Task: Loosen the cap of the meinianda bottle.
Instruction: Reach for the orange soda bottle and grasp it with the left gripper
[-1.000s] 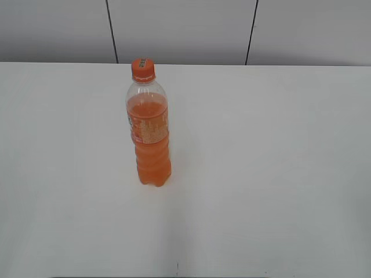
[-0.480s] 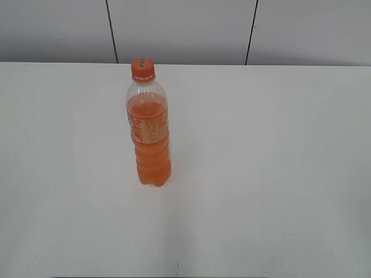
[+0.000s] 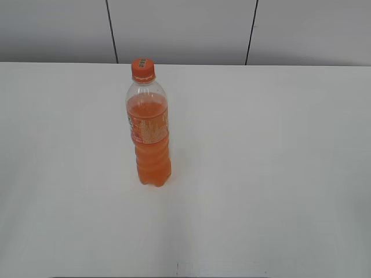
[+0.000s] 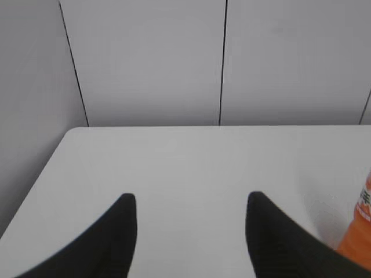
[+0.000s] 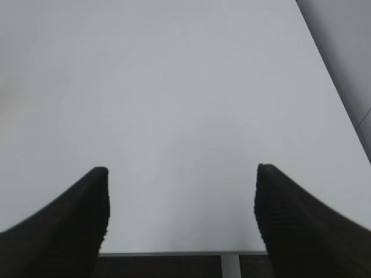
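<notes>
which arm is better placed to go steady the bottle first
Left, probably. The meinianda bottle stands upright left of the table's middle, and its edge shows in the left wrist view beside the open left gripper. The open right gripper sees only bare table. The cap is still on.

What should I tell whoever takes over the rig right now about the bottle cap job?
Left gripper: open, empty, high over the table; the bottle shows just at its right edge.
Right gripper: open, empty, over bare table near the front edge, bottle not in its view.
Bottle: upright, left of centre, untouched.
Cap: on the neck, looks fully seated.
Done: nothing yet.
Left: probably grip the body with one gripper, close the other on the cap, twist to loosen.
</notes>
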You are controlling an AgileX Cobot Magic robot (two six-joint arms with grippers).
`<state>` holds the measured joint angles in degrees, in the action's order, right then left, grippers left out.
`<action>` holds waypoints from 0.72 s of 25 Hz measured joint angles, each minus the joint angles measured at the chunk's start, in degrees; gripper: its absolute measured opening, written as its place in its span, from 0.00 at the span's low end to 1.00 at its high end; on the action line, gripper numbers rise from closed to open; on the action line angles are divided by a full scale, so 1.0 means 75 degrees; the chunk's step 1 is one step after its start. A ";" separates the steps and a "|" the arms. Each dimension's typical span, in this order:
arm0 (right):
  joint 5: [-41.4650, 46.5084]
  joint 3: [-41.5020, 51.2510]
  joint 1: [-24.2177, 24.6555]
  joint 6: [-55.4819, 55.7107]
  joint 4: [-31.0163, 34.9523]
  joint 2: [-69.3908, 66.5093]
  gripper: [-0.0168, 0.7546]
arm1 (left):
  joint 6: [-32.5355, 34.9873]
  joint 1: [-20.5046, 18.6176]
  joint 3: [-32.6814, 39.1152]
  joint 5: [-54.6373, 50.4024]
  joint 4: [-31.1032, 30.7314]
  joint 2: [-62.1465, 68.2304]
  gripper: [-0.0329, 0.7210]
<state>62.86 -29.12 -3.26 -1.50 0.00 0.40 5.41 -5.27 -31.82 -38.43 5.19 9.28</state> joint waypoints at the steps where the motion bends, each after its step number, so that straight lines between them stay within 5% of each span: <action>1: 0.0000 0.0000 0.0000 0.0000 0.0000 0.0000 0.78 | 0.0000 0.0000 0.0000 0.0284 -0.0011 0.0237 0.55; 18: 0.0000 0.0000 0.0000 0.0000 0.0000 0.0000 0.78 | 0.0021 0.0000 0.0000 0.3073 -0.0238 0.3455 0.55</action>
<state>62.86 -29.12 -3.26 -1.50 0.00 0.40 5.56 -5.27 -31.82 -15.38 3.41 35.19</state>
